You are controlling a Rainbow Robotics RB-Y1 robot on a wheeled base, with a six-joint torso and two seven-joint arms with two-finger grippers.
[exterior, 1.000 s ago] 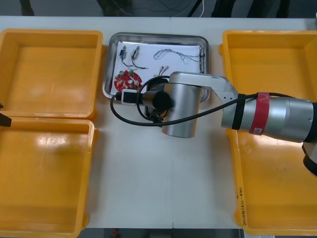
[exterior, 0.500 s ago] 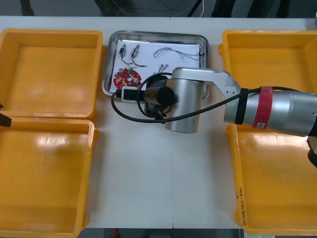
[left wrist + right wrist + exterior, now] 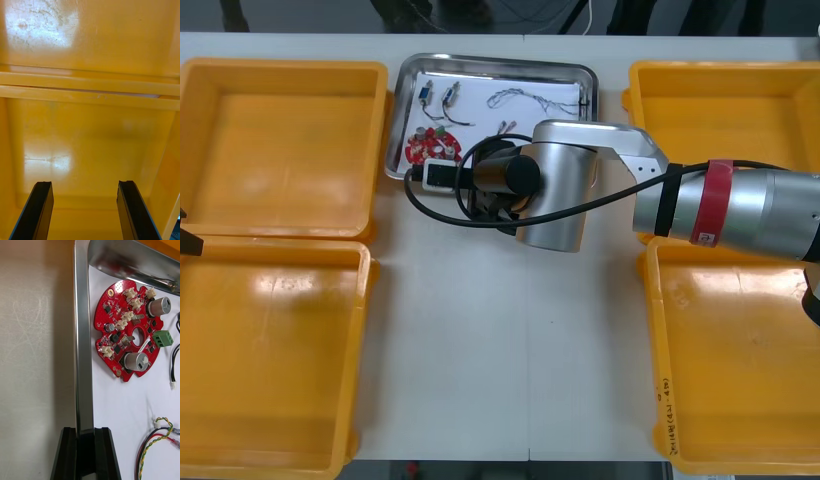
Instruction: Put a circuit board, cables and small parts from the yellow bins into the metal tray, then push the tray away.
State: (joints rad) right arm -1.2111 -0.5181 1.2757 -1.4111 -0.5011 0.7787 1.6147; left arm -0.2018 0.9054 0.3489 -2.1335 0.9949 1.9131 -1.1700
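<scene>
The metal tray (image 3: 490, 63) lies at the table's far middle, white inside. In it are a round red circuit board (image 3: 430, 148), a blue and white cable (image 3: 525, 98) and small metal parts (image 3: 426, 97). My right arm (image 3: 555, 195) reaches over the tray's near edge and hides its fingers there. In the right wrist view my right gripper (image 3: 85, 450) is shut on the tray's rim (image 3: 83, 352), one finger on each side. The circuit board (image 3: 127, 330) and a red and yellow cable (image 3: 157, 435) lie just inside. My left gripper (image 3: 84, 210) hangs open over a yellow bin (image 3: 90, 142).
Two yellow bins (image 3: 280, 130) (image 3: 270, 350) stand at the left and two more (image 3: 720, 110) (image 3: 740, 360) at the right. A black cable (image 3: 435, 215) loops from my right wrist over the table in front of the tray.
The tray has slid toward the table's far edge, and my right arm has moved that way with it. The left arm has stayed put.
</scene>
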